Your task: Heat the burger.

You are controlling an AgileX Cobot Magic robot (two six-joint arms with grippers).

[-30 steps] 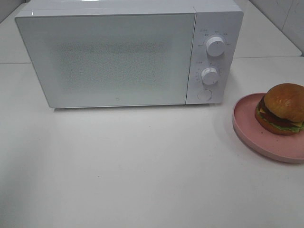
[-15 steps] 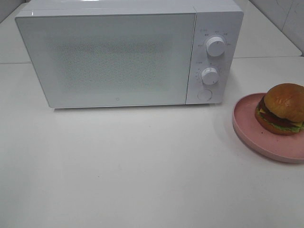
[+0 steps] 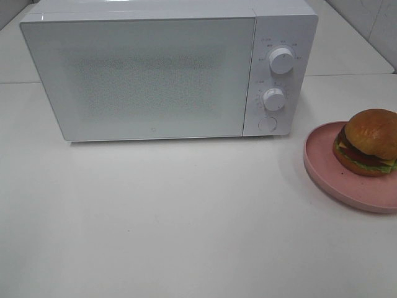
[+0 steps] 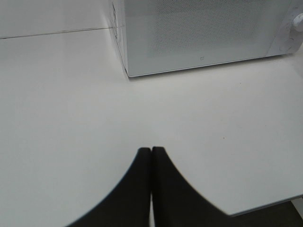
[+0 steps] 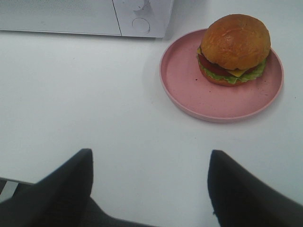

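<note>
Pink plate (image 3: 322, 167) with burger (image 3: 369, 141) shows overhead; only my wrist views show grippers: left (image 4: 151, 152) closed empty, right (image 5: 150, 161) spread wide.

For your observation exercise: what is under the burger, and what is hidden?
The burger sits on a pink plate, which rests on the white table. The plate surface directly beneath the bun is covered and unseen.

White matte surface (image 3: 186, 217), evenly lit, soft shadows. White microwave (image 3: 155, 74) sat at its back; a seam in the surface ran behind it. Tiled wall (image 3: 378, 25) right of microwave.
</note>
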